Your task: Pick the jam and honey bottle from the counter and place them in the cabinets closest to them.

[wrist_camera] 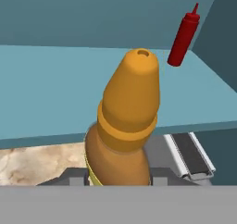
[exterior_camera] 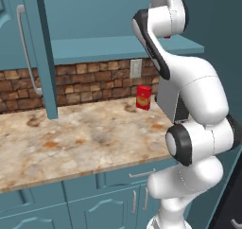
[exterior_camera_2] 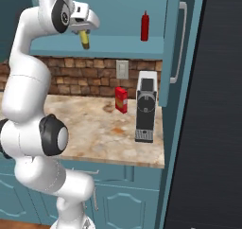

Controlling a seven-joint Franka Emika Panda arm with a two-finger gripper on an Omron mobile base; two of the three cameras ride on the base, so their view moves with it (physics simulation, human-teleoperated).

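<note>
The gripper is clamped on the honey bottle. The bottle sticks out past the fingertips, seemingly level with the cabinets' shelf edge.

I see the honey bottle raised in front of the cabinets' shelf, with the squeeze bottle standing on that shelf at its three o'clock. Below on the counter, the box stands just at nine o'clock of the coffee machine.
</note>
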